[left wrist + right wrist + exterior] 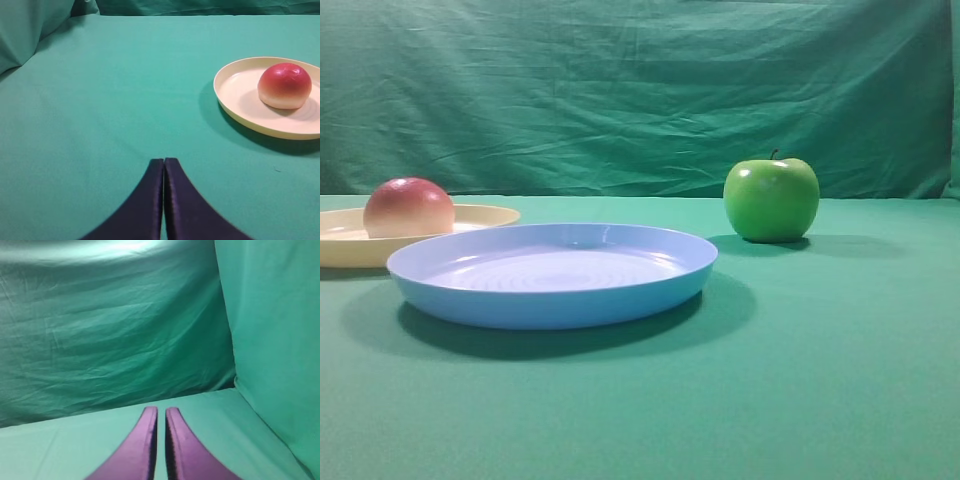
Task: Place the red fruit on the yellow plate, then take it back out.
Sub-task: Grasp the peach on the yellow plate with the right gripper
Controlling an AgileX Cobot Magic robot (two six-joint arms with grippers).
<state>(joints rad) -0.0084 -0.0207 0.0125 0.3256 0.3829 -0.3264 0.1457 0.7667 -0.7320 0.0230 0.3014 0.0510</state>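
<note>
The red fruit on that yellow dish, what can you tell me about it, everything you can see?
The red fruit is round and peach-like, deep red on top fading to pale cream near its base, with a matte skin and a faint sheen. It looks whole and unmarked. It sits upright on the yellow plate, toward the plate's right side in the left wrist view, resting on the plate's floor. Nothing else touches it; no gripper is near it.

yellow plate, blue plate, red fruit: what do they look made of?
Yellow plate: looks like plastic, smooth and slightly glossy, with a thin even rim.
Blue plate: likely plastic too; moulded concentric rings and soft highlights on the floor.
Red fruit: probably a fake fruit, foam or plastic; matte skin with one dull highlight and a very even red-to-cream fade. Can't confirm from looks alone.
</note>
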